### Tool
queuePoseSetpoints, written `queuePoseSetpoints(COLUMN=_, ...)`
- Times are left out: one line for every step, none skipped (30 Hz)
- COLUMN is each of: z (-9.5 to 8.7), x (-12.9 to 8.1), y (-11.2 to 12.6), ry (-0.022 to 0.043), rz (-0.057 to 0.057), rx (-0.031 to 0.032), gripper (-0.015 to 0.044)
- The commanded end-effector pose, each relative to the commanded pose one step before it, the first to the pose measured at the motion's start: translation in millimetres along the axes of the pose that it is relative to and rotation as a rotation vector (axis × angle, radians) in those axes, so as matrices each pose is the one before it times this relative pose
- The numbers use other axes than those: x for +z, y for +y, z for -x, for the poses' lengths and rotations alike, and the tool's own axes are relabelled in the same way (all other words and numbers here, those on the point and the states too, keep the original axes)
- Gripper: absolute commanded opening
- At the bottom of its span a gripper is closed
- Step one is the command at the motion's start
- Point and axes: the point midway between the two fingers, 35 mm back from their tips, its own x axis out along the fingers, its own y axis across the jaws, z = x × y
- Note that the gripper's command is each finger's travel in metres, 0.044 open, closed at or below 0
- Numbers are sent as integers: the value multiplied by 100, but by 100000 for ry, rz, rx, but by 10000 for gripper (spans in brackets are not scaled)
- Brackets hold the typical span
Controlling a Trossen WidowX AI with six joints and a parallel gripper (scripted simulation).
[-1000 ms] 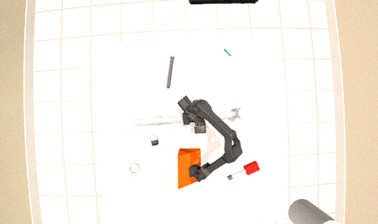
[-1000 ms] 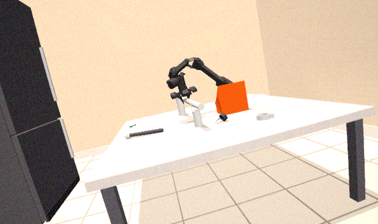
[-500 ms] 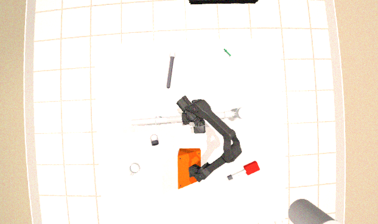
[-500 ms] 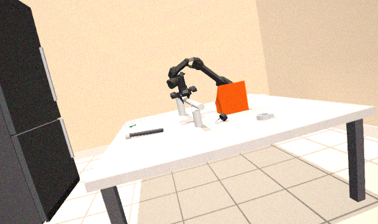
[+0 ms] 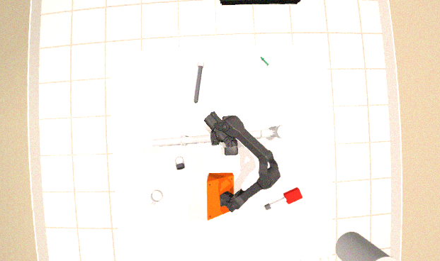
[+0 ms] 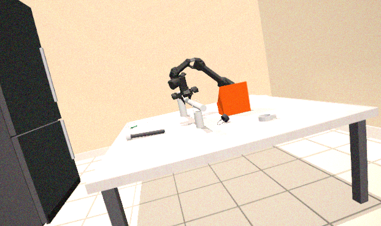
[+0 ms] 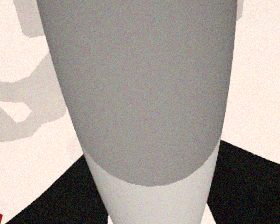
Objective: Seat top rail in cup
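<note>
The pale top rail (image 5: 197, 138) (image 6: 196, 104) lies level across the middle of the table. It fills the wrist view (image 7: 144, 63) as a grey tube with a lighter end. It passes the smaller post (image 6: 199, 120) and reaches toward the big post (image 5: 275, 132) (image 6: 182, 109), where the cup sits. I cannot tell whether the rail's end is inside the cup, and I cannot make out the band. My gripper (image 5: 217, 139) (image 6: 184, 98) is shut on the rail between the two posts.
The orange block (image 5: 215, 193) (image 6: 234, 98) holds the arm's base. A dark rod (image 5: 198, 84) (image 6: 147, 133), a green bit (image 5: 264, 61) (image 6: 134, 126), a small dark cap (image 5: 180, 163) (image 6: 224, 118), a white ring (image 5: 156, 195) (image 6: 267, 117) and a red-handled tool (image 5: 292, 195) lie around.
</note>
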Motion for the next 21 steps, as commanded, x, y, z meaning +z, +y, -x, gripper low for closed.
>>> queuePoseSetpoints(z=527, x=329, y=-174, ry=-603, rz=-960, rx=-1096, gripper=0)
queuePoseSetpoints(z=19, x=31, y=-3, ry=-2, rz=0, rx=0, gripper=0)
queuePoseSetpoints(z=19, x=31, y=-3, ry=-2, rz=0, rx=0, gripper=0)
queuePoseSetpoints(z=19, x=31, y=-3, ry=-2, rz=0, rx=0, gripper=0)
queuePoseSetpoints(z=18, x=31, y=-3, ry=-2, rz=0, rx=0, gripper=0)
queuePoseSetpoints(z=18, x=31, y=-3, ry=-2, rz=0, rx=0, gripper=0)
queuePoseSetpoints(z=17, x=32, y=-2, ry=-2, rz=0, rx=0, gripper=0)
queuePoseSetpoints(z=17, x=32, y=-2, ry=-1, rz=0, rx=0, gripper=0)
queuePoseSetpoints(z=16, x=32, y=-2, ry=-2, rz=0, rx=0, gripper=0)
queuePoseSetpoints(z=-10, x=-24, y=0, ry=7, rz=12, rx=12, gripper=0)
queuePoseSetpoints(z=-21, x=-50, y=0, ry=14, rz=24, rx=25, gripper=0)
queuePoseSetpoints(z=-29, x=-71, y=0, ry=21, rz=35, rx=36, gripper=0)
queuePoseSetpoints(z=-39, x=-93, y=1, ry=27, rz=45, rx=47, gripper=0)
queuePoseSetpoints(z=-48, x=-116, y=1, ry=35, rz=56, rx=59, gripper=0)
queuePoseSetpoints(z=-58, x=-138, y=2, ry=42, rz=67, rx=70, gripper=0)
queuePoseSetpoints(z=-63, x=-149, y=3, ry=46, rz=73, rx=77, gripper=0)
queuePoseSetpoints(z=-64, x=-152, y=4, ry=47, rz=74, rx=79, gripper=0)
queuePoseSetpoints(z=-64, x=-152, y=5, ry=48, rz=74, rx=79, gripper=0)
queuePoseSetpoints(z=-64, x=-151, y=6, ry=49, rz=74, rx=80, gripper=0)
queuePoseSetpoints(z=-65, x=-151, y=7, ry=50, rz=74, rx=81, gripper=0)
queuePoseSetpoints(z=-65, x=-151, y=8, ry=50, rz=74, rx=81, gripper=0)
